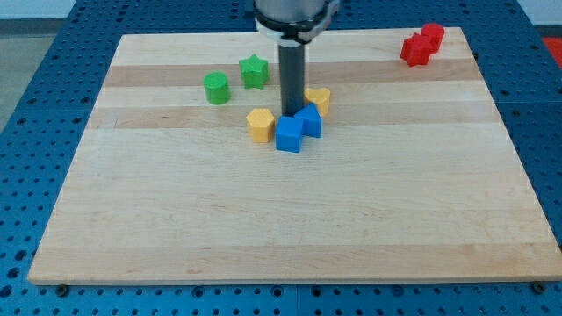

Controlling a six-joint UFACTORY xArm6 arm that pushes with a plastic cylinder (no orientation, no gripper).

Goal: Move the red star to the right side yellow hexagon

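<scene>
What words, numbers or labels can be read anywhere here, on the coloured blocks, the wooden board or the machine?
None: no text, number or sign can be read.
The light wooden board, the blue perforated table, the dark rod and the blocks, such as the green star-shaped block, all look plain.

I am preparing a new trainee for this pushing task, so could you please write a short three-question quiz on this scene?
1. True or false: my tip stands among the central blocks, far from the two red plastic blocks.
2. Which block lies nearest the view's left edge? A) green plastic cylinder B) green plastic star C) yellow plastic hexagon
3. Fill in: the two blue plastic blocks lie between the yellow plastic hexagon and the ____ plastic block.

Key: 1 true; 2 A; 3 yellow. The red blocks touch each other in the wooden board's top right corner.
</scene>
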